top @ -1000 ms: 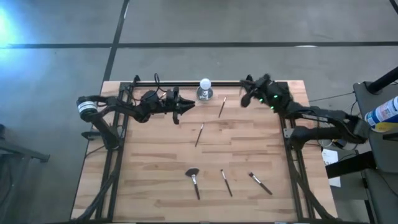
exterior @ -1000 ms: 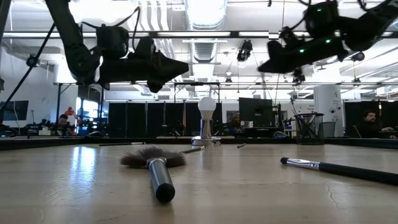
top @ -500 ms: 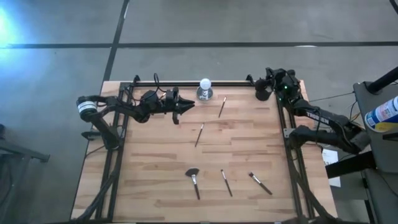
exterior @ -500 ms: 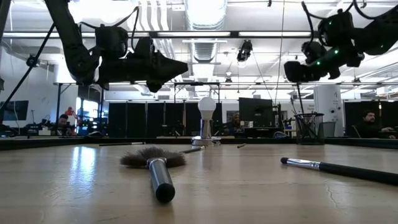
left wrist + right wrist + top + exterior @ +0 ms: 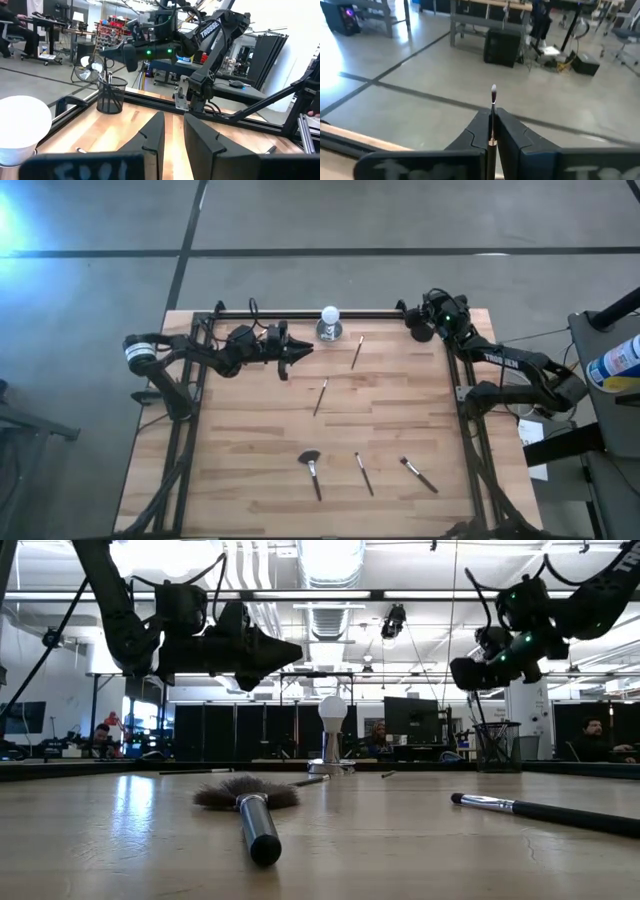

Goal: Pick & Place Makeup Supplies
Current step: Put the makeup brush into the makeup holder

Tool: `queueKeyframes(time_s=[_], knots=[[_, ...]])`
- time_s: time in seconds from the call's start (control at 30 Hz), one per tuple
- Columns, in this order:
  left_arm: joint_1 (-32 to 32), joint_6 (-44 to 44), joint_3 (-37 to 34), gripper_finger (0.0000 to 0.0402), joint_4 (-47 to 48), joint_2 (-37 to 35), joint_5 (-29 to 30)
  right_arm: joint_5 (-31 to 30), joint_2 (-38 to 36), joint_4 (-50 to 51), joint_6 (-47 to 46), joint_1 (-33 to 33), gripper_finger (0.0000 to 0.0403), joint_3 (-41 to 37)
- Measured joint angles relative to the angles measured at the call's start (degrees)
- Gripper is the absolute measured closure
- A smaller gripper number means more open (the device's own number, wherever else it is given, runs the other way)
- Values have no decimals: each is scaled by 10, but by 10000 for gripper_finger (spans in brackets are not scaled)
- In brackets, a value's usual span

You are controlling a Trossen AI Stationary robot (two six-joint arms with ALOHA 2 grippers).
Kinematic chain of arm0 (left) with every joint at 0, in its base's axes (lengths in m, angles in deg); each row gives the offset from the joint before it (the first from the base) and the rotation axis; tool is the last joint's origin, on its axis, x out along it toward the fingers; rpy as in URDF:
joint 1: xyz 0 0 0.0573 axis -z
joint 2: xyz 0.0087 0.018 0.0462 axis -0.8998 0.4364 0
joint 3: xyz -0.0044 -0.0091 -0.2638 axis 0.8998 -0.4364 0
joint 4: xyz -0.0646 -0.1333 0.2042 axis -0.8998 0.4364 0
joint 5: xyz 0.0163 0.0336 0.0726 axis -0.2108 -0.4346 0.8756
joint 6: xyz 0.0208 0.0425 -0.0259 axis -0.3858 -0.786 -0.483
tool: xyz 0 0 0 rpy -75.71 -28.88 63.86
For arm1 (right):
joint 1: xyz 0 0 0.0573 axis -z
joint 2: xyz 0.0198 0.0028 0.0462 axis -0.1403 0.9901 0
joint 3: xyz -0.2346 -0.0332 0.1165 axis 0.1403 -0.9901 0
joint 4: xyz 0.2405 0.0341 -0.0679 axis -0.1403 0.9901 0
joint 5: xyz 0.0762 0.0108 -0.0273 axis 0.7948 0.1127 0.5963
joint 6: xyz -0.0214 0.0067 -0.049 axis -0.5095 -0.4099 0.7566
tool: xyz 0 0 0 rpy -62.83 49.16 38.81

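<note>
The right gripper [image 5: 491, 131] is clenched on a slim brush [image 5: 493, 107], whose small bristle tip stands out past the fingertips and points away over the room's floor. Held this way, by the shaft with the tip forward, the brush looks ready to be fed handle-end or tip-end into the black mesh cup [image 5: 111, 94], which stands at the table's far right corner and already holds a few sticks. In the high view the right gripper [image 5: 424, 320] hangs just above that cup, so the step in hand is most likely the drop-off.

The left gripper [image 5: 172, 131] waits with its fingers parted only by a narrow gap and nothing between them; it hovers well to the left of the cup, just beside the white ball on a silver base [image 5: 329, 321].

The remaining makeup supplies lie loose on the wooden table [image 5: 240, 440]. One brush [image 5: 357, 351] lies between the ball and the cup, nearer the ball. Another stick [image 5: 320, 396] lies farther from the cup, toward mid-table. Well apart from the cup, along the near edge, lie the fan brush [image 5: 311, 468], a thin pencil-like stick [image 5: 364, 474] and a dark-handled brush [image 5: 418, 474].

Against a second ago, the right gripper has swung from over the table, nearer the ball, out to the cup's corner and then edged back slightly above it. The left arm and the loose pieces are unchanged.
</note>
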Motion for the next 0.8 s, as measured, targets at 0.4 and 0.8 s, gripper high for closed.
queueKeyframes(time_s=[0.4,0.8], knots=[[0,0,0,337,0,0,0,-15,47,9,-60,0,326,3],[-1,0,0,337,7,0,0,5,-31,238,-97,-4,279,71]])
